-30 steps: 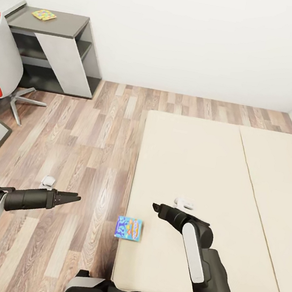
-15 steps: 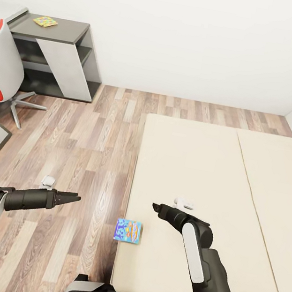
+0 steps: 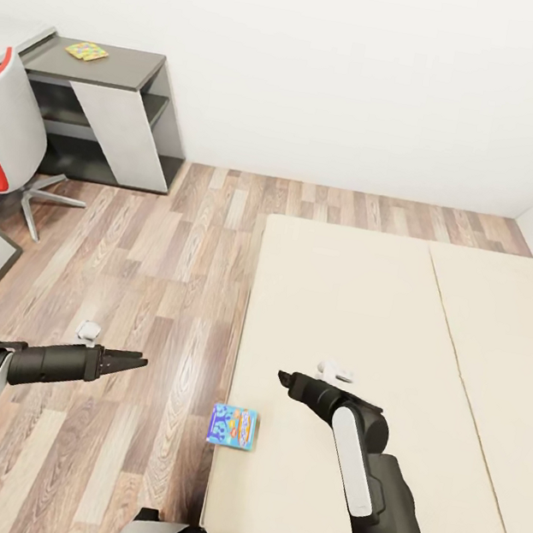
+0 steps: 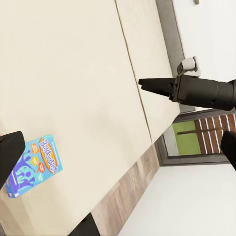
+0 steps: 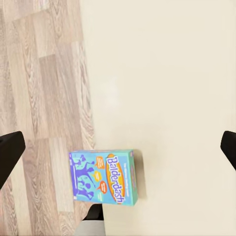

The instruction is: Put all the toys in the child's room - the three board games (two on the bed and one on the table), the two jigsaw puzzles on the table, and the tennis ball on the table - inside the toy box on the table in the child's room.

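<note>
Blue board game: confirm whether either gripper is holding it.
No. The blue board game lies on the bed near its edge, apart from both grippers.

Your bed (image 3: 362,317): beige two-part mattress, small blue game box (image 3: 233,427) flat at its near left edge. Desk (image 3: 117,68) holds a puzzle square (image 3: 86,51).

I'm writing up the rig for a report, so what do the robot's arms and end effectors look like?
Both arms are matte black with long white panels along the forearms. Each narrows into a dark cylindrical wrist ending in a slim, pointed black end effector, left and right. A small white fitting sits beside each wrist. No cables or markings are visible.
</note>
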